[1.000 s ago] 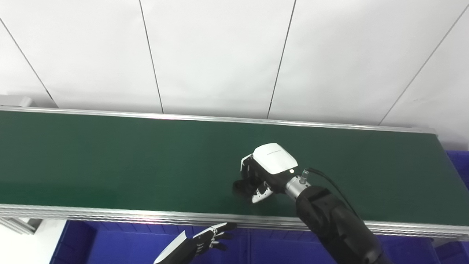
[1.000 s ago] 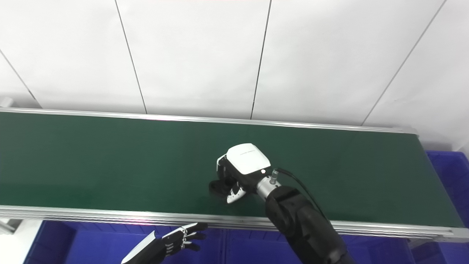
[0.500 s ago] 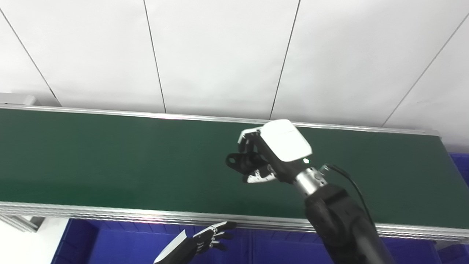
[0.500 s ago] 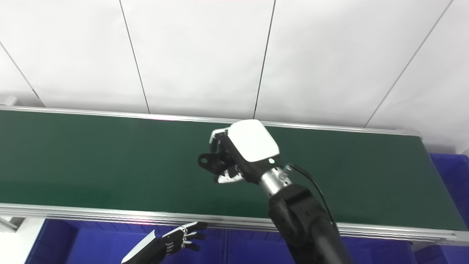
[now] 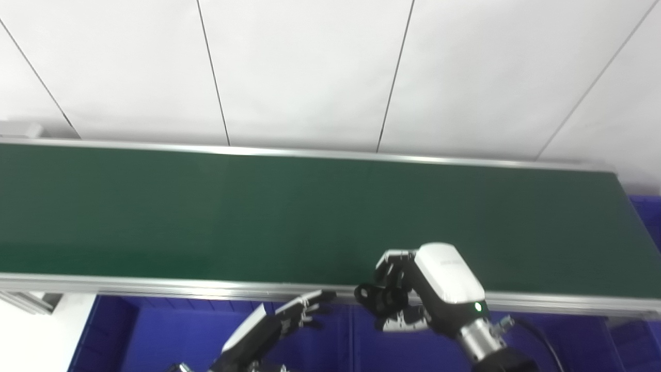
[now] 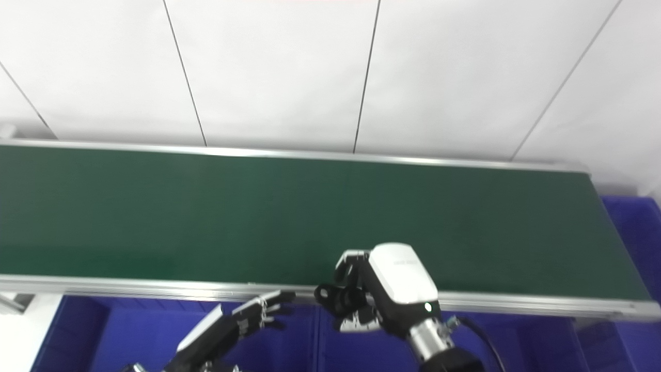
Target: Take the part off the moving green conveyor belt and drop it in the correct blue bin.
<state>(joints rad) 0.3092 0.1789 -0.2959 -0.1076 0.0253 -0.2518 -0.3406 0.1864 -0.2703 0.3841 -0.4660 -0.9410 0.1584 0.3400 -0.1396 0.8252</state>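
Part in my right hand, carried over the belt's near edge toward the bins.

My right hand [image 5: 413,294] was curled tight around the black part [image 5: 373,298], which poked out to the left of my fingers [image 5: 391,268], with a small hole showing at its tip. The part hung just past the near rail of the green conveyor belt [image 5: 206,217], above the blue bin [image 5: 170,341] area below. My left hand [image 5: 294,316] waited low beside it, fingers spread and holding nothing. I judged this the carry step, pick done. Next called for lining up over the right bin, clear of the divider, then opening my fingers.
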